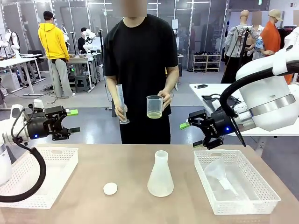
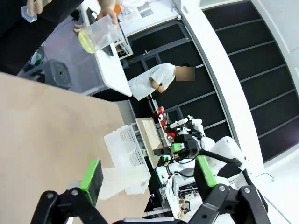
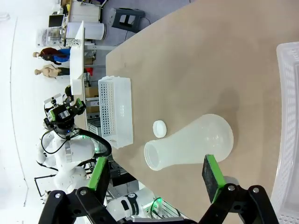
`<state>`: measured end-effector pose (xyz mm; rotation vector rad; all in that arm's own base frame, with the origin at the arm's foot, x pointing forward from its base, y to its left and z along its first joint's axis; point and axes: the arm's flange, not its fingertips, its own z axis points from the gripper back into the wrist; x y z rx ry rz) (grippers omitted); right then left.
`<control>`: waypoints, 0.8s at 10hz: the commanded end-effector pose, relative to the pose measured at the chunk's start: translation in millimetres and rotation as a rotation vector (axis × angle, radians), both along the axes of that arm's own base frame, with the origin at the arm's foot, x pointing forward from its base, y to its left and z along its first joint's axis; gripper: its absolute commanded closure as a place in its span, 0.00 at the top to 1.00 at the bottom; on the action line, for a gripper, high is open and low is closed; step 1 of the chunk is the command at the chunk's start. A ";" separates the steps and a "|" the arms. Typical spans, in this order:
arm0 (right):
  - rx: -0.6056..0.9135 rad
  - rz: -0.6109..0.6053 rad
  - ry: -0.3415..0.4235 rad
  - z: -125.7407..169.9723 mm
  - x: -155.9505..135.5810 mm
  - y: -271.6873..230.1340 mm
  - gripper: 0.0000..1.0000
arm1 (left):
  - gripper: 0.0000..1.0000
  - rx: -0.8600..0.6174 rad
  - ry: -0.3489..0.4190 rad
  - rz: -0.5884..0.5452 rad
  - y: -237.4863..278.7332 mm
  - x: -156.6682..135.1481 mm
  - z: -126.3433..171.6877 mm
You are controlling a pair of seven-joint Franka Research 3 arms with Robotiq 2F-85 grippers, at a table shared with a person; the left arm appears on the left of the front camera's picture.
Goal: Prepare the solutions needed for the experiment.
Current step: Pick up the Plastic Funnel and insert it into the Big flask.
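Observation:
Across the table a person holds a clear beaker (image 1: 154,106) with the solutions, a shallow pale yellow liquid (image 1: 154,114), in one hand, and a tall graduated cylinder (image 1: 121,103) in the other. The left wrist view shows the beaker (image 2: 98,35) and its liquid (image 2: 88,43) at the top left. An empty translucent conical flask (image 1: 160,175) stands mid-table, and in the right wrist view this flask (image 3: 189,144) lies just beyond the fingers. My left gripper (image 1: 73,121) (image 2: 147,175) hovers open above the left basket. My right gripper (image 1: 189,120) (image 3: 156,177) hovers open above the right basket's far corner. Neither holds anything.
A small white stopper disc (image 1: 110,188) (image 3: 160,128) lies left of the flask. A white mesh basket (image 1: 46,179) (image 3: 117,109) sits at the table's left. Another basket (image 1: 252,198) at the right holds a clear funnel (image 1: 219,173). A white table (image 1: 210,91) stands behind the right arm.

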<state>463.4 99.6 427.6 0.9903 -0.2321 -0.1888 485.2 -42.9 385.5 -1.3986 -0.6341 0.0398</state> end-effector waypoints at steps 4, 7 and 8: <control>-0.006 -0.001 -0.001 0.5 -0.3 1.4 1.00 | 1.00 0.193 0.146 -0.119 20.9 -43.1 24.3; -0.004 0.002 0.000 -0.2 -0.5 1.2 1.00 | 1.00 0.074 0.207 -0.249 34.4 -50.3 19.8; -0.004 0.002 0.000 -0.2 -0.5 1.2 1.00 | 1.00 0.067 0.221 -0.273 38.9 -50.8 16.5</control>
